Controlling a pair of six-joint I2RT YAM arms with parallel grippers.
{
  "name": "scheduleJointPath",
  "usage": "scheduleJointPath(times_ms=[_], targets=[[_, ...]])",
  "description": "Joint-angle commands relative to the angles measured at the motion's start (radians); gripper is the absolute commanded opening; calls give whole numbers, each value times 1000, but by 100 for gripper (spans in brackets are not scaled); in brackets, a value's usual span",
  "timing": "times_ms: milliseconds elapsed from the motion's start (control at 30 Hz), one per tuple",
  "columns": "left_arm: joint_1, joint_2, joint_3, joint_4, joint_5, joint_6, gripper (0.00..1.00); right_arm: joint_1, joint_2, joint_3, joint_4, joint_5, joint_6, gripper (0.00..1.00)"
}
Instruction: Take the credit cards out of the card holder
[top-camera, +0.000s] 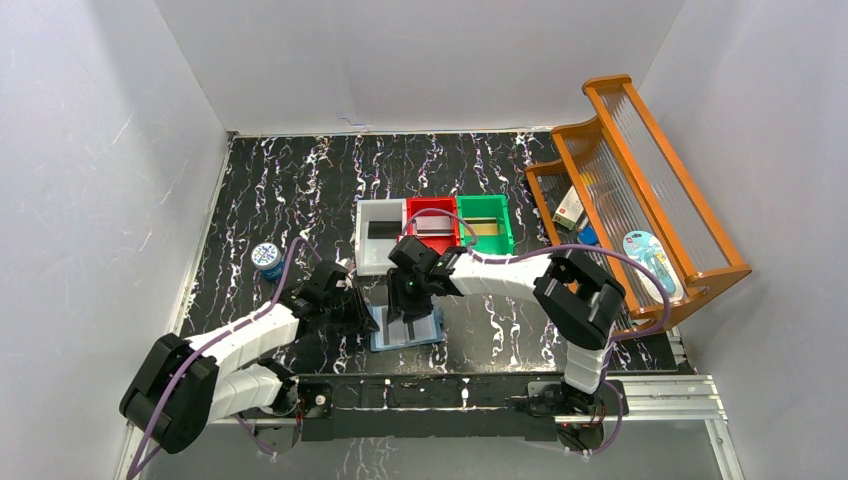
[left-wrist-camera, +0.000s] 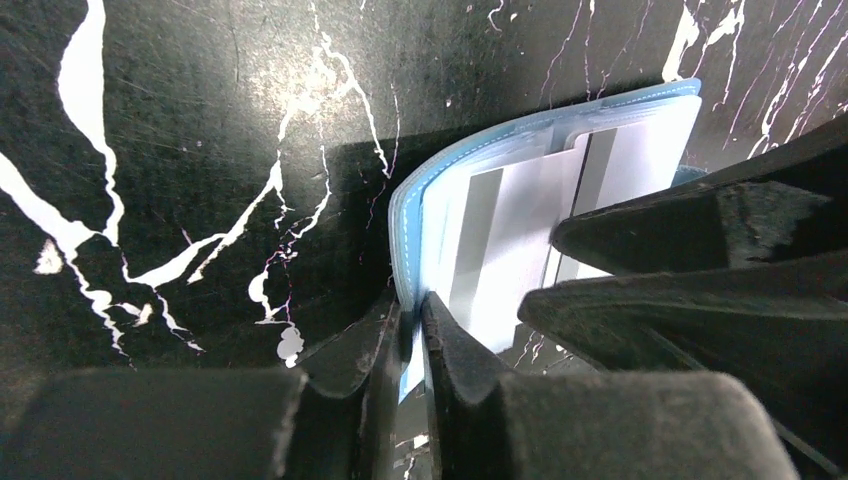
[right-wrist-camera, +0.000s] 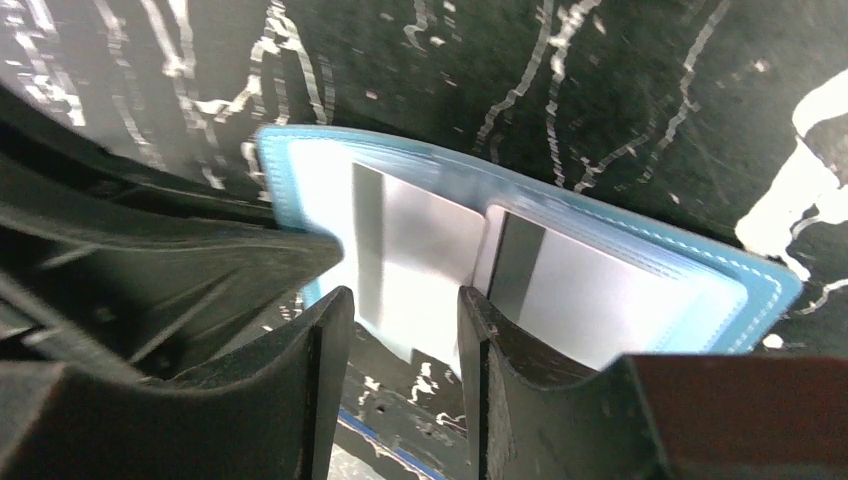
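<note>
Wrist-only detail: credit cards (right-wrist-camera: 420, 260) in card holder (right-wrist-camera: 770, 290)

— What can't you see?
— From above, my left gripper (top-camera: 372, 315) and right gripper (top-camera: 412, 312) cover part of the pale blue bifold card holder (top-camera: 428, 336).
— The cards?
— The pale grey plastic card (right-wrist-camera: 420, 270) is blurred and its markings are unreadable. I can't tell whether my right fingers (right-wrist-camera: 500, 380) pinch it.

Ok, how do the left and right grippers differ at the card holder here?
The left gripper is pinched shut on the blue edge of the card holder; the right gripper has its jaws apart. The left holds the cover, while the right straddles a pale card partly out of the holder; whether it grips that card is unclear. Both sit low over the open holder.
</note>
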Motion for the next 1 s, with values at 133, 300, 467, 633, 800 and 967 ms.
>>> scheduleJointPath(times_ms=[133, 300, 467, 633, 800, 967], targets=[[-4, -19, -16, -131, -83, 27, 25, 7, 4, -4, -118, 123, 19, 52], [-4, -11, -19, -108, -76, 35, 28, 9, 5, -11, -107, 109, 26, 52], [-5, 26, -35, -68, -49, 37, 18, 8, 10, -37, -52, 63, 37, 53], [-5, 79, -65, -18, -24, 31, 6, 6, 18, -54, 28, -4, 56, 57], [-4, 92, -68, -18, -28, 29, 1, -6, 12, -65, 64, -27, 69, 57], [-4, 81, -65, -42, -46, 28, 0, -6, -35, -54, -29, 83, 73, 59]])
